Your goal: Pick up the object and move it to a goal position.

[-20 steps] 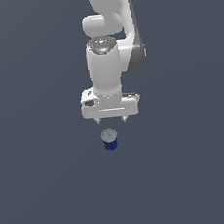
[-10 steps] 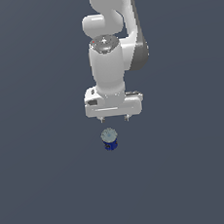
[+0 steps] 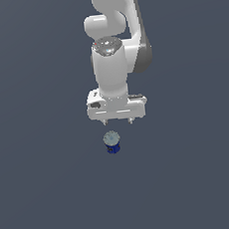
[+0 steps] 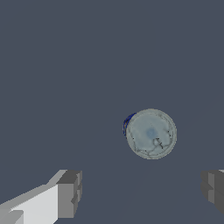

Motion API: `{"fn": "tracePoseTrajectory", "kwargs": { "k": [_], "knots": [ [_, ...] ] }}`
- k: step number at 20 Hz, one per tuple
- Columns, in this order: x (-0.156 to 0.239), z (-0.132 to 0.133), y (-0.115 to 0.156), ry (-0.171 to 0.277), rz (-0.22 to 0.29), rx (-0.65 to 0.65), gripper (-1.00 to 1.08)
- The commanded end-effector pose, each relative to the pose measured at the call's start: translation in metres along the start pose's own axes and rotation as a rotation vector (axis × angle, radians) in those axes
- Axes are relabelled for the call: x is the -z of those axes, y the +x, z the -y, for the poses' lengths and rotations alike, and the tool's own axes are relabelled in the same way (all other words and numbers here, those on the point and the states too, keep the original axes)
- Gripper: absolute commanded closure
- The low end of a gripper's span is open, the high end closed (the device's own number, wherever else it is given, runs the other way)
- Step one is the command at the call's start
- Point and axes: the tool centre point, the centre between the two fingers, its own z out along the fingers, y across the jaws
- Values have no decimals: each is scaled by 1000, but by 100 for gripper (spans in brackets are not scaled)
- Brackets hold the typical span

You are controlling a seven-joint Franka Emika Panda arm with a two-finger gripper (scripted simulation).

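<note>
Small dark-blue cylindrical can (image 3: 112, 143) with a pale silvery-grey round top (image 4: 151, 133) stands upright on the plain dark grey bench (image 3: 49, 193), long axis vertical, lid facing up. Nearest the exterior camera, it sits below the white robot gripper (image 3: 118, 121), apart from it, a bit toward the exterior view's left of its centre. Grey fingers (image 4: 69, 194) spread wide, holding nothing, pointing straight down. White arm (image 3: 114, 41) rises vertically behind. Nothing between fingers and can.

Flat, even, dim render light; no cast shadows; sharp, undistorted, slightly pixelated.
</note>
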Motion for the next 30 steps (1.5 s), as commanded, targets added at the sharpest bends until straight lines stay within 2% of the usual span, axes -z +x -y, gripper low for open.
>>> {"fn": "tracePoseTrajectory", "kwargs": {
  "k": [1, 19, 30],
  "knots": [
    [-3, -2, 1, -1, 4, -23, -92],
    [-54, -29, 15, -42, 46, -382, -92],
    [-65, -35, 17, -54, 52, -452, -92]
  ]
}}
